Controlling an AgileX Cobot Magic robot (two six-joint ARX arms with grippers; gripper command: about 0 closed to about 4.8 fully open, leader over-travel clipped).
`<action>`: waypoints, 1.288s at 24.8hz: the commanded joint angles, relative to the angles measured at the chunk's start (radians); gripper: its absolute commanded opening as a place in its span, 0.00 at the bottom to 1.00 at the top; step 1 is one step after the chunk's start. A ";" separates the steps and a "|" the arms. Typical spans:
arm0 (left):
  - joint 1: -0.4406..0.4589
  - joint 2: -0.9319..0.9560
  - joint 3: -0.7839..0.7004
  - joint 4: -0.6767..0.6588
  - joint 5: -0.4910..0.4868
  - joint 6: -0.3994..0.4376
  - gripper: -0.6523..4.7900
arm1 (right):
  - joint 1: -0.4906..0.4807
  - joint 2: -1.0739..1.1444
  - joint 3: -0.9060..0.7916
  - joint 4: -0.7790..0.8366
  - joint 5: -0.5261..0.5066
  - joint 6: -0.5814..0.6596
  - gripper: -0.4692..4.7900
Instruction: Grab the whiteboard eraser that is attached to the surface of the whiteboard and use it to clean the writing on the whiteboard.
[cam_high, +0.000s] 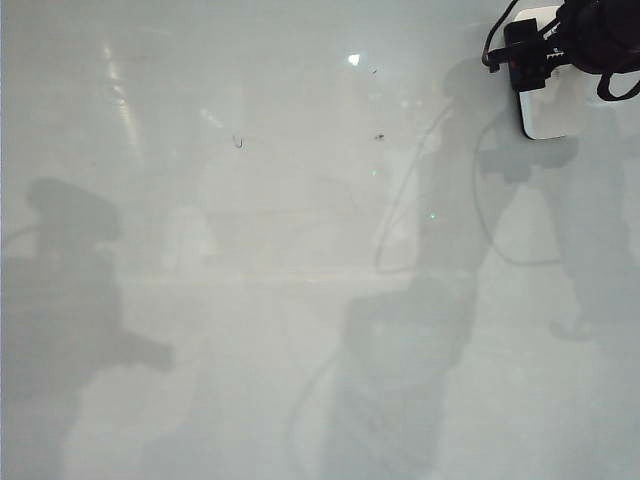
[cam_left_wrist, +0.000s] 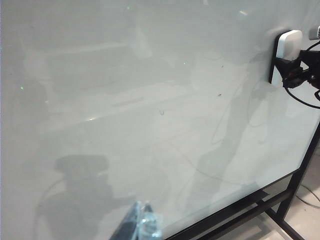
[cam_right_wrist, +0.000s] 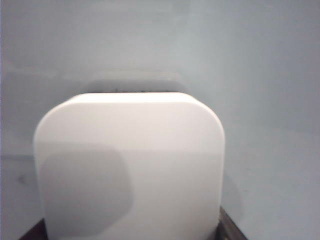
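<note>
The whiteboard (cam_high: 300, 320) fills the exterior view. The white whiteboard eraser (cam_high: 552, 118) sits flat on it at the top right, also visible as the eraser (cam_left_wrist: 289, 44) in the left wrist view. My right gripper (cam_high: 528, 68) reaches it from above, and its dark fingers (cam_right_wrist: 229, 229) are part open at both sides of the eraser (cam_right_wrist: 130, 165), not yet shut on it. Of the writing (cam_high: 238, 141) only a small blue hooked mark shows, also seen as the mark (cam_left_wrist: 161, 113). My left gripper (cam_left_wrist: 142, 226) hangs shut and empty near the board's lower edge, far from the eraser.
A tiny dark speck (cam_high: 379, 136) lies right of the blue mark. The board's black stand frame (cam_left_wrist: 250, 205) runs along its lower edge, with floor beyond. Black cables (cam_high: 492, 45) loop beside the right gripper. Arm shadows fall across the glossy surface.
</note>
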 joint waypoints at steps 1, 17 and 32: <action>0.000 0.000 0.003 0.011 0.000 0.000 0.12 | -0.019 -0.006 0.006 0.040 0.014 0.005 0.69; 0.000 0.000 0.003 0.011 0.000 0.000 0.12 | -0.059 -0.006 0.007 0.061 -0.023 0.005 0.99; -0.001 0.000 0.003 0.011 0.000 0.000 0.12 | -0.044 -0.128 0.005 -0.172 -0.008 0.005 1.00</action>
